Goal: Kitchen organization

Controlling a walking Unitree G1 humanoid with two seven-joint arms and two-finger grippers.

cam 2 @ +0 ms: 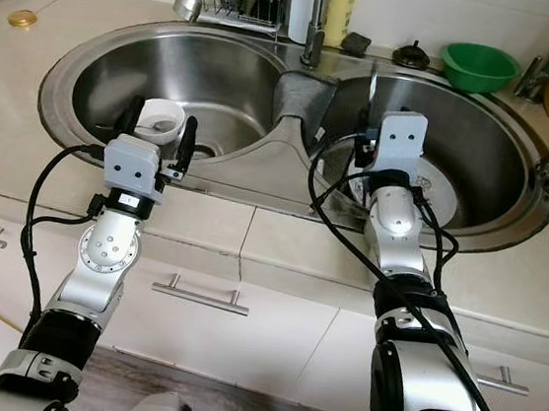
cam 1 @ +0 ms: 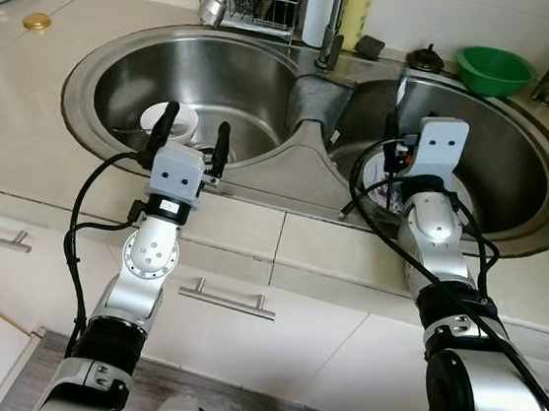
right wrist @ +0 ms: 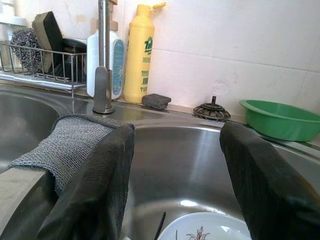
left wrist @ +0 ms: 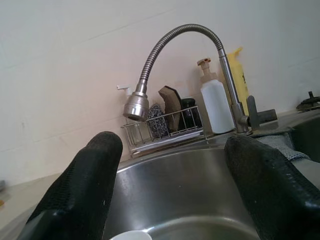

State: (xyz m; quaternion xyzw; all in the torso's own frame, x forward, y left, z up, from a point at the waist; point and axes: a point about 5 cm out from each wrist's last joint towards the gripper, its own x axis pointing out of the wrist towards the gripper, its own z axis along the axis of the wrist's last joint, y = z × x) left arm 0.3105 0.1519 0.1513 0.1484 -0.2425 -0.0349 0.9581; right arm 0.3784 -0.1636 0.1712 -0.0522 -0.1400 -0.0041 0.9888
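A double steel sink (cam 1: 299, 164) lies before me. A white cup (cam 1: 172, 119) sits in its left basin, and a white patterned plate (cam 2: 442, 192) lies in the right basin. My left gripper (cam 1: 194, 137) hovers open over the left basin's front edge, just in front of the cup, holding nothing. The cup's rim (left wrist: 131, 235) peeks between its fingers in the left wrist view. My right gripper (right wrist: 175, 165) is open and held over the right basin, well above the plate (right wrist: 200, 231), and also holds nothing.
A grey cloth (cam 1: 319, 96) drapes over the divider below the faucet (cam 1: 331, 29). Behind the sink are a wire rack (cam 1: 259, 7) with sponges, soap bottles (cam 1: 337, 4), a drain plug (cam 1: 427, 57) and a green bowl (cam 1: 494, 70). A gold lid (cam 1: 36, 22) lies on the left counter.
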